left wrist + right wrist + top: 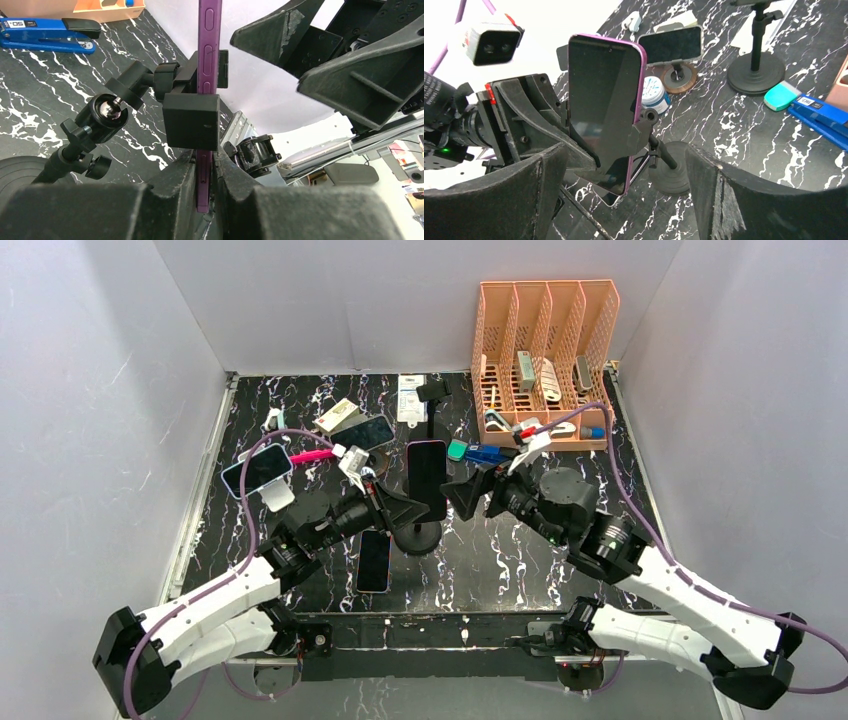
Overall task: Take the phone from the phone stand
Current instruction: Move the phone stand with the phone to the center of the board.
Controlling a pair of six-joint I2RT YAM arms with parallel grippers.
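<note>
Orange organiser (545,310), far right of tabletop (500,560), compartments holding small white and grey items; purple phone (427,478) upright in phone stand (418,538) clamp, centre; left gripper (205,172), jaws clenched on phone's purple edge; right gripper (624,155), jaws spread wide near phone, touching nothing.

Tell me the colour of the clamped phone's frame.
Purple; the phone shows best from the left wrist.

Found phone (604,107) upright in the clamp of the phone stand (669,179), with left gripper (573,142) closed on its lower left edge and right gripper (621,160) spread wide, clear of both.
</note>
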